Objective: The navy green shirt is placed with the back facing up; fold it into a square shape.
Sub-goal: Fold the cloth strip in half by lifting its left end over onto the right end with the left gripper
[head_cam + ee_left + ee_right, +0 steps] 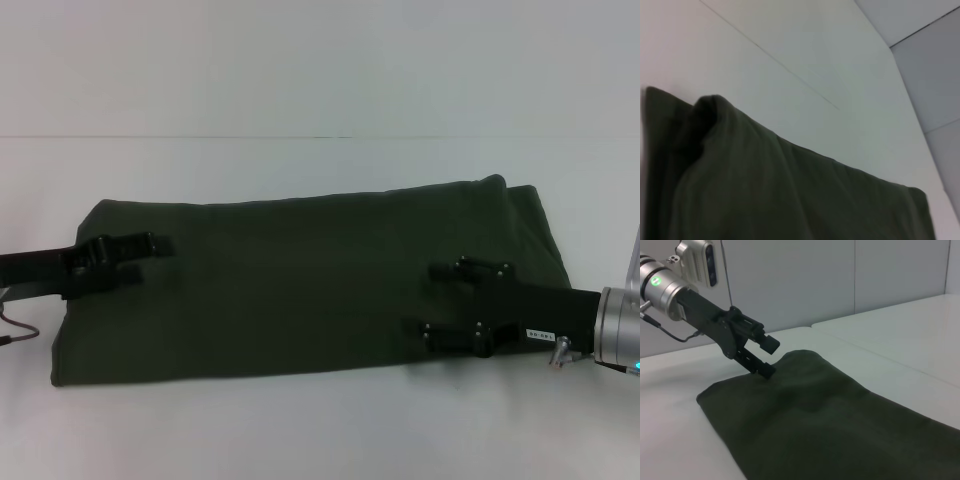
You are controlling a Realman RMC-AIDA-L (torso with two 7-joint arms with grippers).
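The left hand (150, 255) lies low over the left end of the shirt (300, 290), fingers spread wide. In the right wrist view that same hand (770, 357) has its lower finger touching the cloth and its upper finger lifted clear, so it holds nothing yet. The right hand (432, 303) sits over the right end, fingers wide apart and flat above the fabric, also empty.

The shirt is spread as a long band across the white surface (320, 80), sleeves already turned in by the look of it, plain side up, with a raised lump at the far right corner.

The step in hand seems to be gripping one end to fold the band in half. To do it well, each hand should pinch every layer at an edge, not just the top one. The lift should be level, and the lump pressed flat afterward.
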